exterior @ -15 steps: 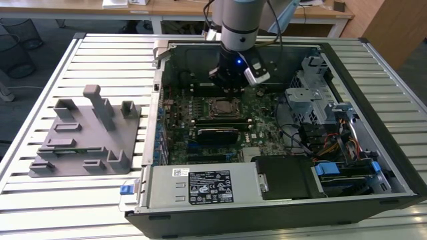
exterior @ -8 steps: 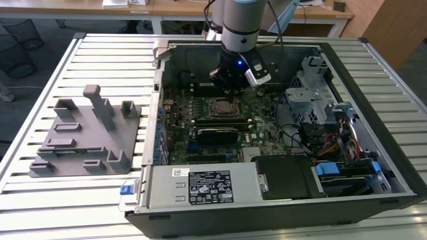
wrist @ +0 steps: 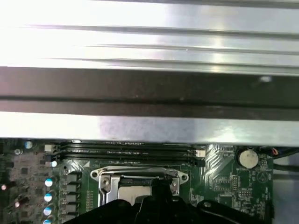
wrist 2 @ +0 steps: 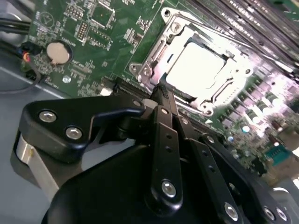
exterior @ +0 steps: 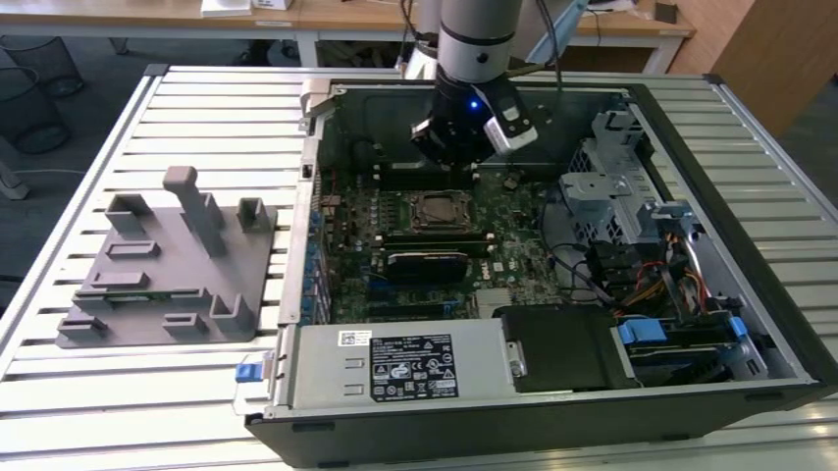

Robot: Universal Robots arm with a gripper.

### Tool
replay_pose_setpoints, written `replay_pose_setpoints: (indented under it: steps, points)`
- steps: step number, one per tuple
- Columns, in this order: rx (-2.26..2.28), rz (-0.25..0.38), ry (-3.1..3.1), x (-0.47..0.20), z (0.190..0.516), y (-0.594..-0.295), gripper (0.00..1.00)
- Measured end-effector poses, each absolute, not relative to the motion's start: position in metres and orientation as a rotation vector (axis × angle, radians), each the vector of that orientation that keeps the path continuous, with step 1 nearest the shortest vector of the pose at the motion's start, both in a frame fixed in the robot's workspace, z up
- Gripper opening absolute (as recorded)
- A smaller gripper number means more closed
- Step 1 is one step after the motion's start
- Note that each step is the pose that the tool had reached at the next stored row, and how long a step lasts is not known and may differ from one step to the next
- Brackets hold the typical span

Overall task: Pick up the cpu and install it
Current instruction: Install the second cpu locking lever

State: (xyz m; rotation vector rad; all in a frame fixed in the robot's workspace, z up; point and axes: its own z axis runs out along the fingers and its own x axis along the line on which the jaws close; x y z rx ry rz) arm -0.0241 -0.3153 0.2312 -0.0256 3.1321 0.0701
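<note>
I see the cpu (wrist 2: 198, 65) seated in the mobo socket (wrist 2: 154, 51) — install step looks done or nearly. Gripper (wrist 2: 161, 91) hovers just off the socket's 1 o'clock corner; jaws pinched closed, holding nothing. Next calls for checking seating.

One open computer case (exterior: 772, 324) at centre right of the exterior view, one green motherboard (exterior: 511, 211), one cpu (wrist 2: 196, 70) in one socket frame (wrist 2: 154, 58), one gripper (exterior: 452, 147), one grey fixture block (exterior: 157, 265) at left, one round coin battery (wrist 2: 58, 52).
</note>
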Motion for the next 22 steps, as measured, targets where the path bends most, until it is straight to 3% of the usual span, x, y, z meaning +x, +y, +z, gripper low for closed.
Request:
replay_pose_setpoints:
  steps: [5,22]
  points:
    - [-0.026,0.07,3.132,-0.024,0.25,-0.315,0.11]
    - [-0.025,0.072,3.159,-0.024,0.249,-0.353,0.11]
